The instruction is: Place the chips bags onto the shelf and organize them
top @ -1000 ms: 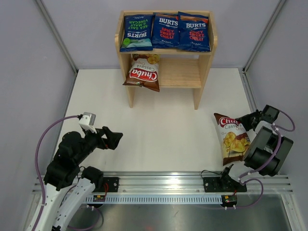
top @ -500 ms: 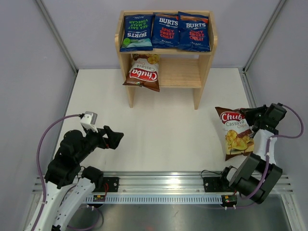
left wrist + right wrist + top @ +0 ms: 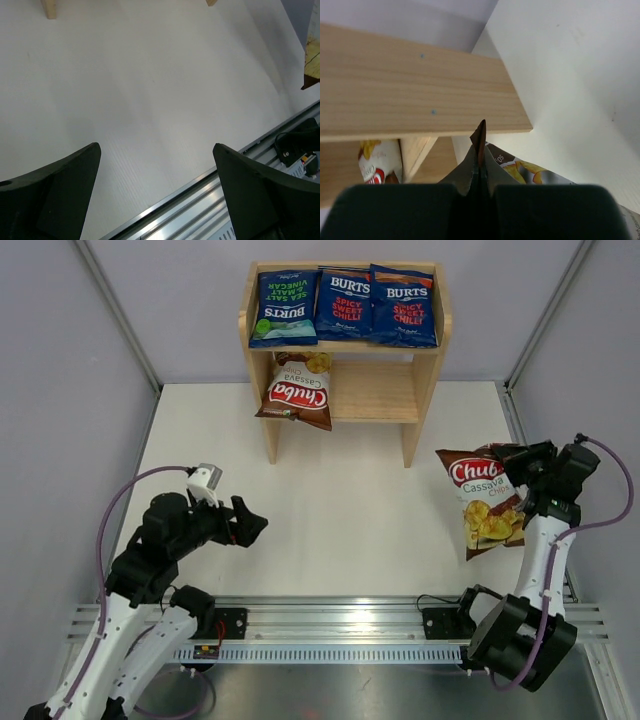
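A green-accented dark blue glossy bag [image 3: 284, 307] and two orange-topped blue bags [image 3: 343, 302] [image 3: 403, 305] were laid side by side on the top tier of the light wooden two-tier shelf [image 3: 375, 390]. One brown Chuba bag [image 3: 297, 392] was propped at the lower tier's left. The other brown Chuba bag [image 3: 482, 502] was held right of the shelf, seemingly off the table.

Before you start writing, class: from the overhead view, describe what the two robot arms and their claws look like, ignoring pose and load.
Both arms have black joint housings and white lower links. The left arm carries a small white camera block; a purple cable loops along each arm. The left claw and right claw have matte black fingers.
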Robot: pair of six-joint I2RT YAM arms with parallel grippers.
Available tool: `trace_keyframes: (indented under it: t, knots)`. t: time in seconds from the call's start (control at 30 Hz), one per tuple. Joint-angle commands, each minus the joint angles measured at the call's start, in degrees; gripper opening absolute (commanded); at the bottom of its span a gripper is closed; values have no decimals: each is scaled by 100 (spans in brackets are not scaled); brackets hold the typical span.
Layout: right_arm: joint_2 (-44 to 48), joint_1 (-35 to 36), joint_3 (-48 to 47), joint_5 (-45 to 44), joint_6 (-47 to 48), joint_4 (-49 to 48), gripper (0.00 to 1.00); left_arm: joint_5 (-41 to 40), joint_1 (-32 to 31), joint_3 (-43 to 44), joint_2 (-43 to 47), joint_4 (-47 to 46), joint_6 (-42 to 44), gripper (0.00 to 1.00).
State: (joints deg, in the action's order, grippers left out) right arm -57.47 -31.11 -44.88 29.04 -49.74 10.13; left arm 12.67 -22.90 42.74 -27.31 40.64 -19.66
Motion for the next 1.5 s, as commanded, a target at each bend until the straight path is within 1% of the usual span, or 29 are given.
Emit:
trace_keyframes:
  t: [0.0, 0.03, 0.13, 0.2, 0.23, 0.3, 0.33, 0.37, 0.43, 0.5, 0.57, 0.6, 0.73, 0.77, 0.87, 0.93, 1.03, 1.2, 1.3, 1.47]
  knots:
    - [-115, 561, -617, 471, 780, 181, 0, 771, -31, 305, -406, -363, 138, 99]
    - [-159, 832, -757, 515, 929, 321, 0, 1155, -22, 331, -485, -521, 94, 99]
    - [-72, 1281, -996, 515, 1457, 655, 0, 1877, -100, 489, -836, -899, -81, 99]
    - [69, 1581, -1101, 445, 1782, 893, 0, 1924, -293, 716, -1152, -1084, -178, 99]
    - [113, 1860, -1145, 515, 2027, 990, 0, 1767, -582, 805, -1276, -1137, -222, 99]
    - [236, 2143, -1198, 577, 2222, 1122, 0, 1530, -978, 972, -1522, -1260, -336, 99]
    - [306, 2310, -1189, 664, 2423, 1157, 0, 1293, -1432, 1156, -1836, -1356, -363, 99]
    - [376, 2581, -1172, 673, 2520, 1158, 0, 1187, -1646, 1245, -1970, -1418, -424, 99]
    - [561, 2873, -1198, 629, 2731, 1298, 0, 1046, -2163, 1394, -2364, -1646, -512, 99]
    - [719, 3337, -1155, 673, 2899, 1307, 0, 782, -2394, 1614, -2594, -1848, -661, 99]
    - [799, 3620, -1137, 674, 3013, 1307, 0, 606, -2728, 1894, -2954, -1937, -697, 99]
    - [895, 3830, -1076, 665, 3022, 1229, 0, 527, -3016, 2000, -3077, -1981, -662, 99]
    - [1027, 4341, -1224, 490, 3303, 1421, 0, -228, -3615, 2685, -3780, -1745, -381, 99]
    - [1062, 4438, -1233, 428, 3330, 1430, 0, -282, -3669, 2791, -3999, -1709, -398, 99]
    - [1133, 4763, -1303, 190, 3453, 1535, 0, -439, -3801, 3064, -4220, -1718, -425, 99]
    - [1124, 4895, -1304, 68, 3444, 1553, 0, -851, -3941, 3327, -4492, -1507, -390, 99]
    - [1133, 4939, -1234, 49, 3357, 1448, 0, -1117, -4038, 3556, -4887, -1322, -372, 99]
    - [1159, 4975, -1233, 224, 3242, 1369, 0, -933, -4205, 3548, -5179, -1839, -311, 99]
    - [1177, 4975, -1233, 418, 3111, 1246, 0, -853, -4240, 3574, -5346, -1981, -328, 99]
    - [1150, 4983, -1199, 576, 2908, 1140, 0, -555, -4267, 3346, -5416, -2481, -442, 99]
